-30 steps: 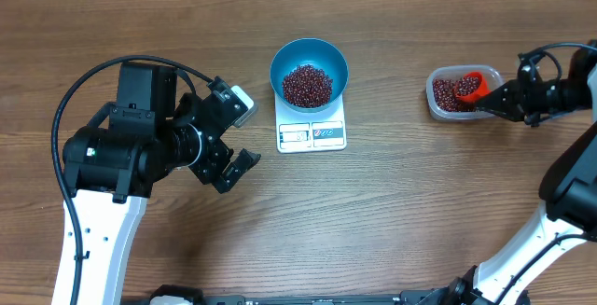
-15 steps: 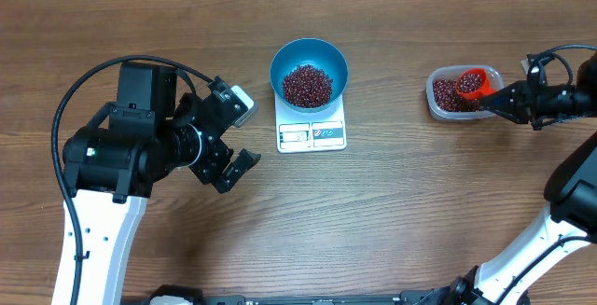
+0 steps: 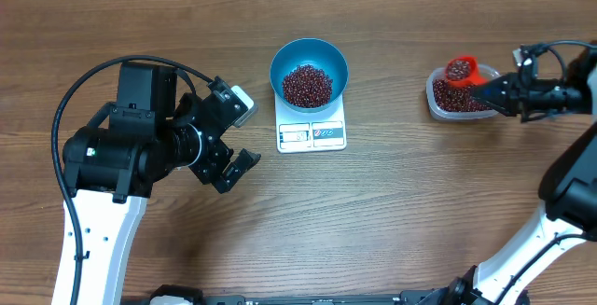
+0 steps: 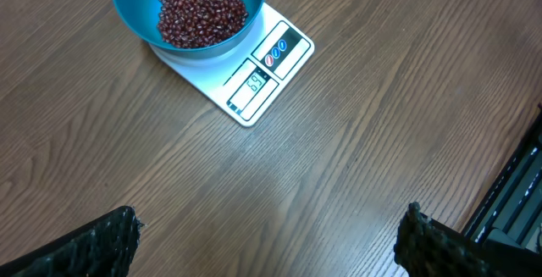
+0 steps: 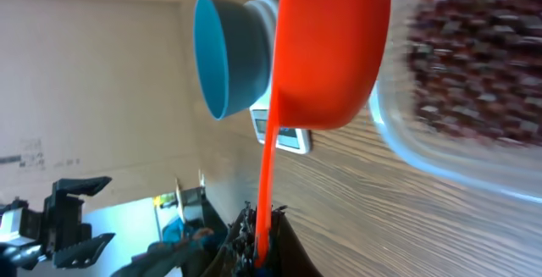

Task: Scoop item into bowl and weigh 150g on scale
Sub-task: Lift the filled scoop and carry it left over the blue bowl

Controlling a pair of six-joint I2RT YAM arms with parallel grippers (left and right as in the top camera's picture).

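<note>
The blue bowl [image 3: 309,61] sits on the white scale [image 3: 312,134] at the table's middle, with a heap of red-brown beans [image 3: 307,84] in it. My right gripper [image 3: 494,89] is shut on the handle of an orange scoop [image 3: 460,68]. The scoop holds beans and hangs over the far left corner of a clear tub [image 3: 438,104] of beans. The right wrist view shows the scoop's underside [image 5: 326,48] with the bowl [image 5: 222,52] beyond it. My left gripper [image 3: 244,135] stands open and empty to the left of the scale [image 4: 262,69], above bare wood.
The clear tub [image 5: 466,82] lies at the right, about a hand's width from the scale. The left arm's black body [image 3: 121,151] takes up the left side of the table. A black frame [image 4: 517,201] runs along the table's near edge.
My right gripper has lifted the loaded scoop out of the tub's beans and carried it toward the tub's far left corner. The left arm has not moved.
</note>
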